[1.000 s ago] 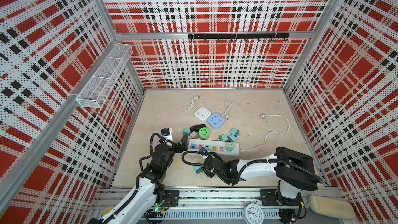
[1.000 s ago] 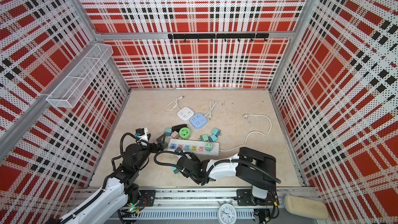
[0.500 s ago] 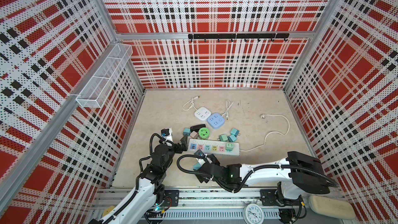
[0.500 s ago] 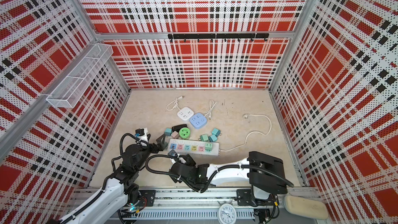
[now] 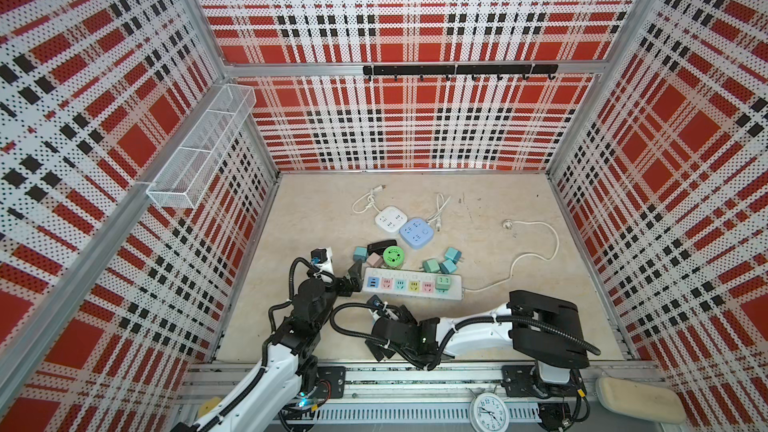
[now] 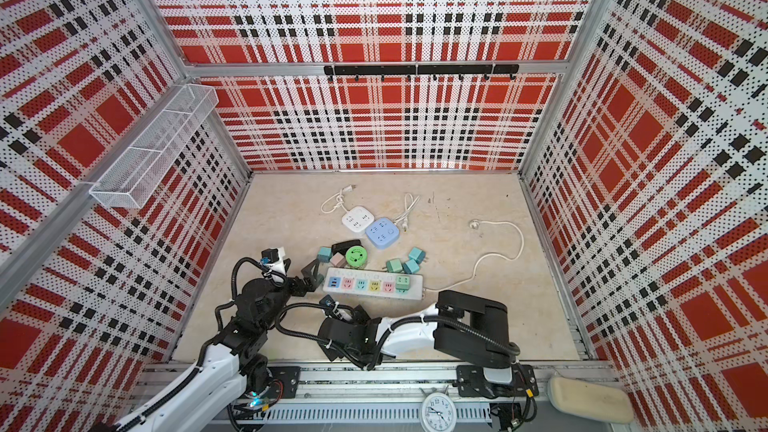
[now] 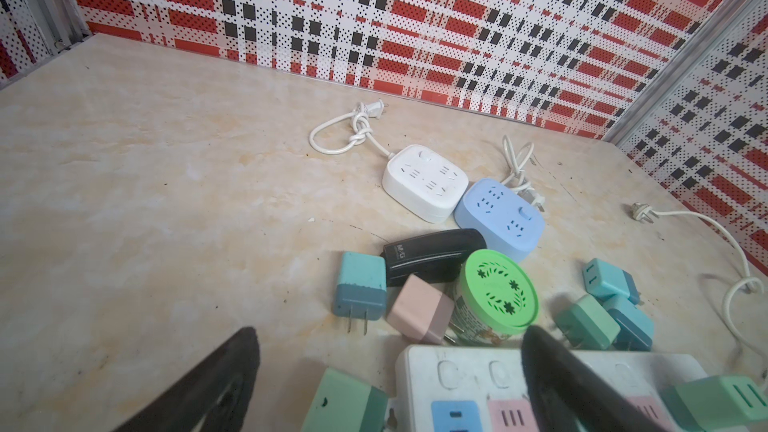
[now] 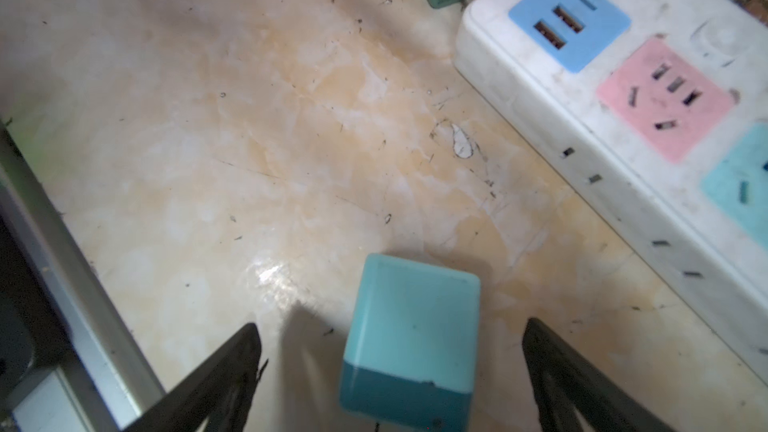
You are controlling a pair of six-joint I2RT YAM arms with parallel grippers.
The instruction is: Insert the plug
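Note:
A two-tone blue plug [image 8: 409, 334] lies on the floor between the fingers of my open right gripper [image 8: 388, 330], touching neither. In a top view that gripper [image 5: 381, 332] sits low by the front rail and hides the plug. The white power strip [image 5: 455, 290] with coloured sockets lies just beyond, seen close in the right wrist view [image 8: 519, 76]. A green plug [image 5: 443, 282] stands in its right-hand socket. My left gripper [image 5: 353, 280] is open at the strip's left end [image 7: 457, 371], straddling another green plug [image 7: 345, 403] that lies against that end.
Behind the strip lie loose plugs [image 5: 360, 253], a green round tin [image 5: 392, 256], a black block [image 5: 381, 246], a white socket cube [image 5: 390, 220] and a blue one [image 5: 417, 232]. The strip's white cord [image 5: 536, 251] loops right. The metal front rail [image 8: 62, 243] runs close by the right gripper.
My right gripper has opened wide and moved over the blue plug on the floor, shifting left along the front rail. The left arm has stayed put.

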